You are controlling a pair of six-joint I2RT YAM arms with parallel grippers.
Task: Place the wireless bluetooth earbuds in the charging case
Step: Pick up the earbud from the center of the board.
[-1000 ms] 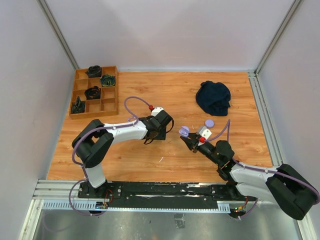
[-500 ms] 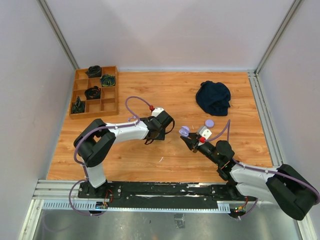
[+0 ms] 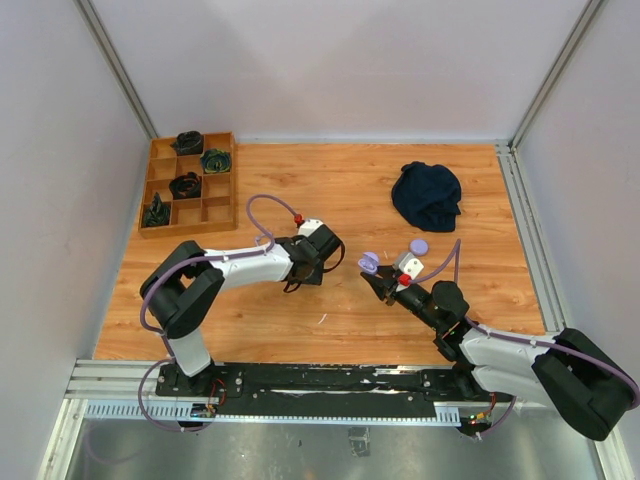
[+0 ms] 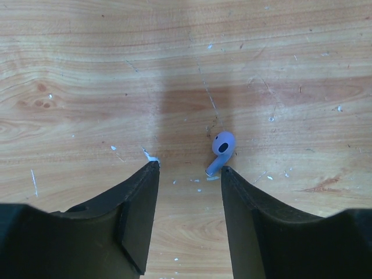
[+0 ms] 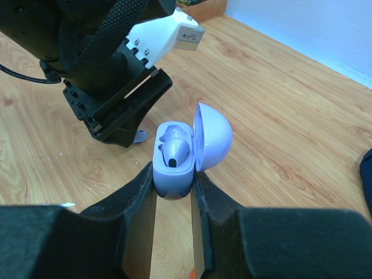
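Left wrist view: the left gripper point(image 4: 189, 171) points down at the wooden table point(image 4: 87, 75) with its jaws parted and nothing between them. One pale lilac loose earbud point(image 4: 221, 152) lies on the table just beyond the tip of the finger on the right of this view. Its rounded head faces away from the gripper and its stem points back toward that fingertip; whether the two touch cannot be determined. Right wrist view: the right gripper point(image 5: 173, 181) is clamped on the lower body of the lilac charging case point(image 5: 172, 177), one finger on each side. The case is held upright above the table with its domed lid point(image 5: 213, 136) hinged open to the right. A second, seated earbud point(image 5: 175, 152) rests in the case. Beyond the case the left gripper stands over the table, with a sliver of lilac visible under its fingers. Top external view: both grippers sit near the table centre, facing each other and well apart. A round lilac puck point(image 3: 419, 245) lies just behind the right gripper, a dark blue cloth point(image 3: 427, 195) lies further back, and a compartmented wooden tray point(image 3: 222, 205) occupies the far left corner.
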